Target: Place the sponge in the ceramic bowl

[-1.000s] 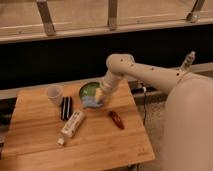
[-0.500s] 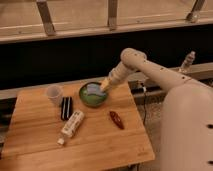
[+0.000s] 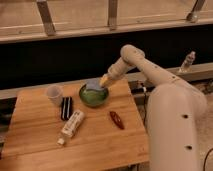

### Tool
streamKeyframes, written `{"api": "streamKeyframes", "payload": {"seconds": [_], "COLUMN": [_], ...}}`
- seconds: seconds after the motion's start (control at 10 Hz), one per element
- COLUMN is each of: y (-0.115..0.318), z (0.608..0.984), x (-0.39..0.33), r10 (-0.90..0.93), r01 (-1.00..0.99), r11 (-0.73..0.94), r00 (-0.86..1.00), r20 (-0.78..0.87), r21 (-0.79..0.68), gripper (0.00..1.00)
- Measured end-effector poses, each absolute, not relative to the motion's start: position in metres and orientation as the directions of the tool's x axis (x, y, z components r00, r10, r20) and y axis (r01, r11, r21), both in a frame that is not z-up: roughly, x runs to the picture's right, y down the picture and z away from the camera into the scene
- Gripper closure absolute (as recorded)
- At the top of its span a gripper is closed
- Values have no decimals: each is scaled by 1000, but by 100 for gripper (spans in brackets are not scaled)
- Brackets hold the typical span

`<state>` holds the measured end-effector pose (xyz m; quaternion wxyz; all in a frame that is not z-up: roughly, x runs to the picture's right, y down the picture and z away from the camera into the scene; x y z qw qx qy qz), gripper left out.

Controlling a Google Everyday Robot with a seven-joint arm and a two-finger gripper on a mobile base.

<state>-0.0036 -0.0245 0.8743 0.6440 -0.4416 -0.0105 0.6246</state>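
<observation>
Hovering with the gripper (image 3: 103, 81) at the far rim of the ceramic bowl (image 3: 92, 103), angled down. Spotting the sponge (image 3: 93, 87) just under the tip, over the bowl's back edge, sticking out past the rim. Still clamped, not let go. Next: release low, toward the middle, then lift straight up, clear of the rim.
</observation>
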Motion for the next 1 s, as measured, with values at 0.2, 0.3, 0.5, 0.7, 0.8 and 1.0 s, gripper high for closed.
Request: {"api": "streamKeyframes", "payload": {"seconds": [0.2, 0.3, 0.5, 0.7, 0.8, 1.0], "y": [-25, -25, -25, -25, -25, -24], "z": [875, 875, 876, 876, 876, 876], "x": [0, -2, 0, -2, -2, -1], "r10": [811, 811, 812, 811, 811, 811], "r01": [-798, -797, -798, -798, -798, -798], "r11": [-172, -170, -172, -170, -170, -170], "r00": [218, 221, 218, 220, 220, 219], "r20": [-542, -542, -542, -542, -542, -542], "r21": [-578, -580, -578, -579, -578, -578], "gripper": [95, 88, 66, 47, 35, 21]}}
